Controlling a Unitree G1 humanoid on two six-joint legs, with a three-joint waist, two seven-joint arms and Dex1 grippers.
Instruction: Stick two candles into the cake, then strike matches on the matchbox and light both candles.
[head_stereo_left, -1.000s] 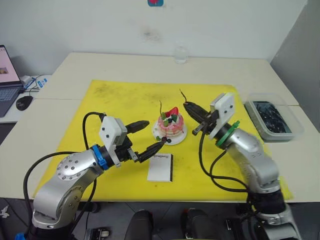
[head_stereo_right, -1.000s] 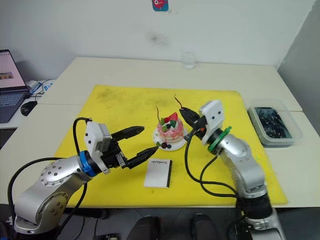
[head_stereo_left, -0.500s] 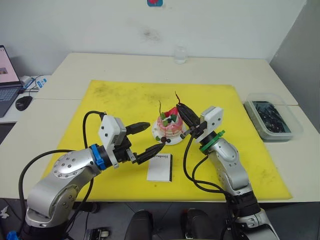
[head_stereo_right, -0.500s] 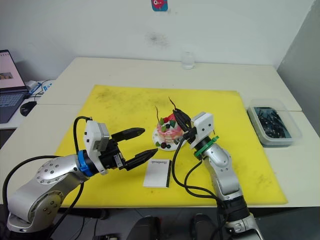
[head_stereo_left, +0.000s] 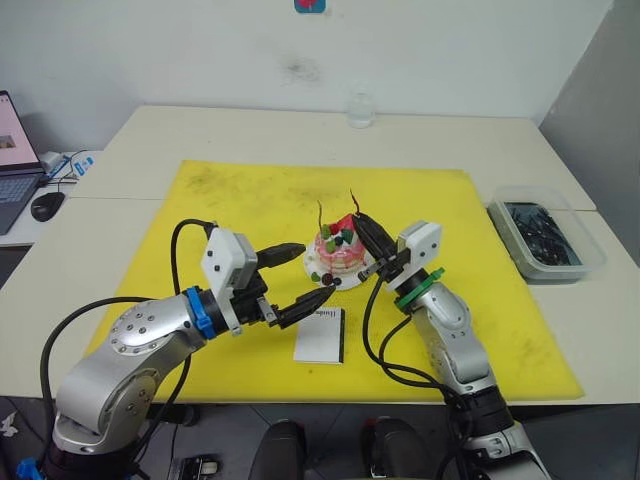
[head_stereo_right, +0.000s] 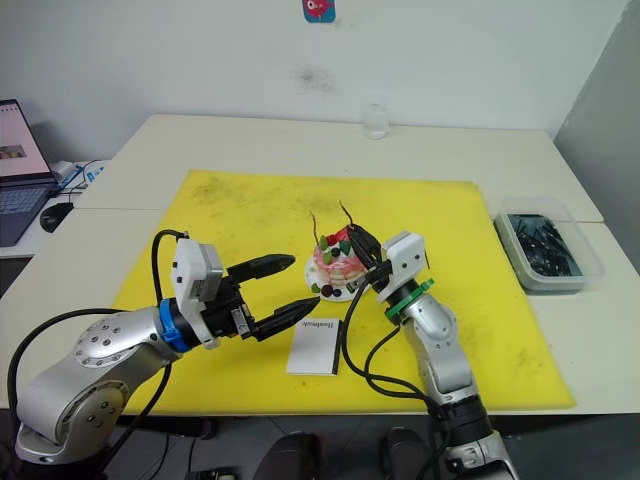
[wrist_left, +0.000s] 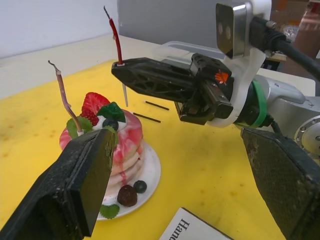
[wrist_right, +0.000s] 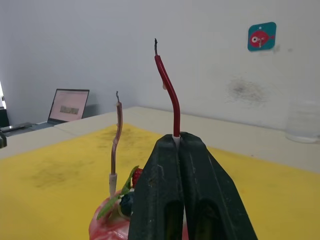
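— Fingers of the right gripper (wrist_left: 120, 70) are pressed together on the second candle (wrist_right: 167, 87), and since a second ago that arm has swung in from the right so the taper now hangs just above the cake (head_stereo_left: 341, 250).

— And the first candle (wrist_left: 65, 97)?

— Already planted upright in the cake. The left gripper (head_stereo_left: 300, 275) has barely moved; its fingers stay spread, empty, beside the plate, near the matchbox (head_stereo_left: 321, 334). Planting comes next, then the matches (wrist_left: 152, 111).
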